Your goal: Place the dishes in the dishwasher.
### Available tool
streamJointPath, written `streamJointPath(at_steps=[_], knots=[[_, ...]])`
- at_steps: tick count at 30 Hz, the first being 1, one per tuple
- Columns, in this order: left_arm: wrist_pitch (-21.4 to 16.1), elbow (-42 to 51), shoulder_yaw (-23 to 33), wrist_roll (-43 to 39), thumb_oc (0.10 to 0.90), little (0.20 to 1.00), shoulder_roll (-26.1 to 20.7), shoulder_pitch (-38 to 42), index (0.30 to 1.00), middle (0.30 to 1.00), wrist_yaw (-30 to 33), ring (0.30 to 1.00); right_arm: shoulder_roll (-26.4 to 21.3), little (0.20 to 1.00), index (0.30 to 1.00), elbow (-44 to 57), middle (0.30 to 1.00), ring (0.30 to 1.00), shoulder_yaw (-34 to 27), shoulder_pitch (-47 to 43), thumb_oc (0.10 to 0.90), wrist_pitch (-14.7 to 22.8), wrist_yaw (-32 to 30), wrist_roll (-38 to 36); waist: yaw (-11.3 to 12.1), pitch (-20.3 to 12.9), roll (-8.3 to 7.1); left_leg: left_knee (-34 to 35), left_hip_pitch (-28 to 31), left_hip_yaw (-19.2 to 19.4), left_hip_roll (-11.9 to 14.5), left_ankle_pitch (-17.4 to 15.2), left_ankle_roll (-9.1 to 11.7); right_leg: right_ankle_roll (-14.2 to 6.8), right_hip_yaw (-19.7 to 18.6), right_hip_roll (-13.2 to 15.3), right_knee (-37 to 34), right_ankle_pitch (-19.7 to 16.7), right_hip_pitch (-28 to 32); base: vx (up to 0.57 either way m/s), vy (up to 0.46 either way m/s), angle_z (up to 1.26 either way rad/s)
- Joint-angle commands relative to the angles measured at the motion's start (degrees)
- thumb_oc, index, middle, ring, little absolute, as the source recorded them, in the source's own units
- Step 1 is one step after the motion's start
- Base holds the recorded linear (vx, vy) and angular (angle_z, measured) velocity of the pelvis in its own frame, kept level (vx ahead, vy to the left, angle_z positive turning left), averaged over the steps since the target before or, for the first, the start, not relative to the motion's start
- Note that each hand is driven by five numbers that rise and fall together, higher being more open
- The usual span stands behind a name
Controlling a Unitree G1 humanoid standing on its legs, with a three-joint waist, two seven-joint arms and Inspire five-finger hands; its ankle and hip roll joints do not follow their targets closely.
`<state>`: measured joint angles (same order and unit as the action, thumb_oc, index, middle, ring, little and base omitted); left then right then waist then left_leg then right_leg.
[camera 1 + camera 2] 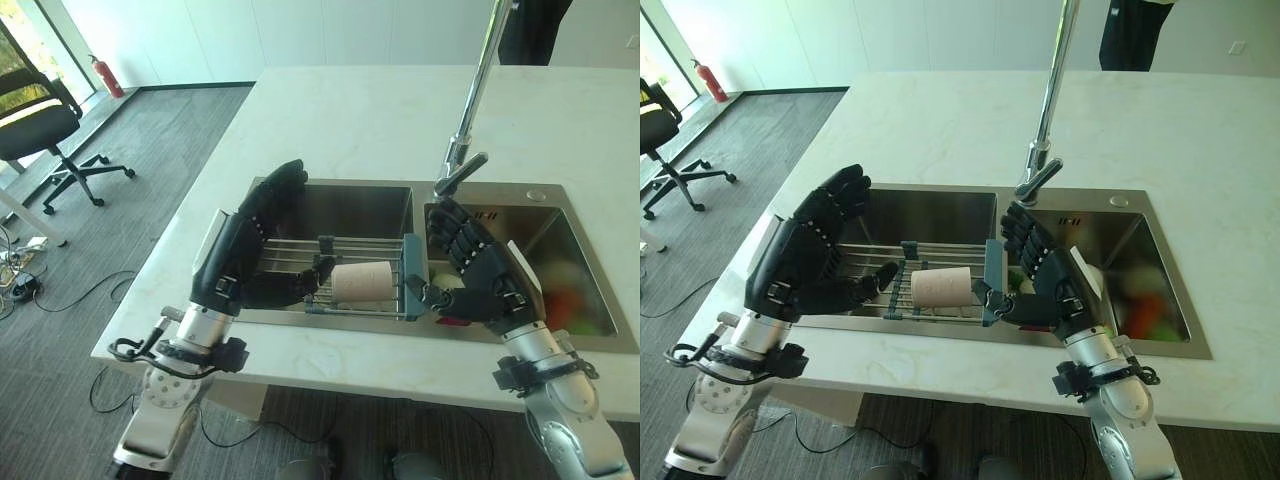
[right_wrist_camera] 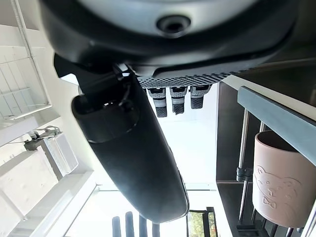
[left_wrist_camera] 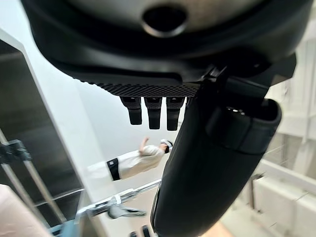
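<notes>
Here, one pink cup (image 1: pixel 362 282) is seen on its side on the wire rack (image 1: pixel 372 245) across the left basin of the double sink (image 1: pixel 345 205), its long axis running left to right. It lies between the left hand (image 1: pixel 240 250) and right hand (image 1: pixel 480 270), both held open with fingers straight, neither touching it. Blurred coloured items (image 1: pixel 575 300) in the right basin cannot be identified

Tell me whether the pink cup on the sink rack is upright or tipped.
Tipped: the pink cup lies on its side across the rack, between both open hands.

Pale counter (image 1: pixel 360 110) held a double sink (image 1: pixel 350 205); a rack (image 1: pixel 365 250) spanned it, a cup (image 1: pixel 362 282) lying on it.
</notes>
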<state>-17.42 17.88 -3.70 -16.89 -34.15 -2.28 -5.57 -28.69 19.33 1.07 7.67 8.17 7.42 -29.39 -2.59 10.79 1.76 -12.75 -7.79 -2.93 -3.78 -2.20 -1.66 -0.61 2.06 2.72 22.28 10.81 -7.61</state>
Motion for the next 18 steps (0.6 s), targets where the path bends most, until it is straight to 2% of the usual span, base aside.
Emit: streamJointPath(at_steps=[1, 3, 4, 6, 8, 12, 15, 16, 18], knots=[[-2.34, 2.11, 3.49, 0.83, 0.800, 0.900, -2.88, 4.61, 0.900, 0.900, -1.04, 0.900, -0.76, 0.900, 0.900, 3.62, 0.900, 0.900, -3.15, -5.87, 0.800, 4.56, -0.95, -0.42, -0.02, -5.04, -0.88, -4.44, 1.63, 1.23, 2.66, -8.67, 1.69, -3.99, -0.17, -0.30, -5.09, -1.84, 2.13, -0.02, 0.041, -0.07], [-1.35, 1.74, 3.75, 1.21, 0.800, 0.900, -3.62, 5.42, 0.900, 0.900, -1.46, 0.900, -0.80, 0.900, 0.900, 3.44, 0.900, 0.900, -3.17, -6.25, 0.800, 4.35, -1.14, -0.35, -0.19, -5.15, -0.81, -4.44, 1.74, 1.44, 2.67, -8.81, 1.60, -4.08, -0.33, -0.29, -5.09, -1.91, 2.09, -0.03, 0.035, -0.12], [2.12, 0.61, 3.54, 6.46, 0.800, 0.900, -7.46, 7.64, 0.900, 0.900, -2.84, 0.900, -1.41, 0.900, 0.900, 3.16, 0.900, 0.900, -3.41, -6.65, 0.800, 3.48, -0.95, -0.71, -0.97, -5.47, -0.35, -4.44, 1.97, 2.00, 2.69, -9.11, 1.46, -4.43, -0.79, -0.35, -5.09, -2.09, 1.90, -0.05, 0.057, -0.21], [5.97, -2.16, 2.84, 3.92, 0.800, 0.900, -12.24, 12.56, 0.900, 0.900, -5.54, 0.900, -2.64, 0.900, 0.900, 2.49, 0.900, 0.900, -2.77, -8.04, 0.800, 2.02, -0.42, -0.74, -1.93, -5.87, 0.35, -4.44, 2.27, 2.85, 2.75, -9.50, 1.32, -4.77, -1.19, -0.34, -5.09, -2.10, 1.77, -0.05, 0.060, -0.20], [7.49, -3.36, 2.07, 3.20, 0.800, 0.900, -14.11, 14.57, 0.900, 0.900, -5.79, 0.900, -3.15, 0.900, 0.900, 2.24, 0.900, 0.900, -2.37, -8.57, 0.800, 1.56, -0.12, -0.73, -2.44, -6.02, 0.67, -4.44, 2.40, 3.27, 2.86, -9.66, 1.33, -4.88, -1.43, -0.37, -5.09, -2.13, 1.70, -0.03, 0.026, -0.19], [11.61, -6.20, 0.51, 1.00, 0.800, 0.900, -16.57, 18.46, 0.900, 0.900, -7.65, 0.900, -4.39, 0.900, 0.900, 1.82, 0.900, 0.900, -2.27, -9.21, 0.800, 0.56, 0.48, -1.27, -3.27, -6.34, 1.06, -4.44, 2.70, 4.11, 3.06, -9.93, 1.38, -5.03, -1.89, -0.49, -5.09, -2.14, 1.69, -0.01, 0.018, -0.14], [12.28, -7.73, -0.29, 0.17, 0.800, 0.900, -16.76, 19.51, 0.900, 0.900, -8.16, 0.900, -4.72, 0.900, 0.900, 1.32, 0.900, 0.900, -2.04, -9.49, 0.800, 0.49, 0.83, -1.29, -3.58, -6.43, 1.20, -4.44, 2.79, 4.41, 3.14, -10.03, 1.38, -5.07, -1.99, -0.48, -5.09, -2.15, 1.66, -0.01, 0.011, -0.11], [13.50, -10.09, -1.94, -2.16, 0.800, 0.900, -16.53, 21.34, 0.900, 0.900, -9.35, 0.900, -4.95, 0.900, 0.900, 1.03, 0.900, 0.900, -1.76, -9.93, 0.800, 0.10, 1.42, -1.21, -4.04, -6.47, 1.36, -4.44, 2.90, 4.83, 3.23, -10.15, 1.34, -5.11, -2.19, -0.56, -5.09, -2.20, 1.64, -0.01, 0.015, -0.06], [15.07, -11.94, -3.04, -1.33, 0.800, 0.900, -15.96, 22.36, 0.900, 0.900, -10.09, 0.900, -5.09, 0.900, 0.900, 0.52, 0.900, 0.900, -1.62, -10.18, 0.800, 0.09, 2.06, -0.89, -4.44, -6.55, 1.50, -4.44, 3.05, 5.17, 3.31, -10.28, 1.30, -5.08, -2.39, -0.66, -5.09, -2.21, 1.64, -0.01, 0.021, -0.04]])
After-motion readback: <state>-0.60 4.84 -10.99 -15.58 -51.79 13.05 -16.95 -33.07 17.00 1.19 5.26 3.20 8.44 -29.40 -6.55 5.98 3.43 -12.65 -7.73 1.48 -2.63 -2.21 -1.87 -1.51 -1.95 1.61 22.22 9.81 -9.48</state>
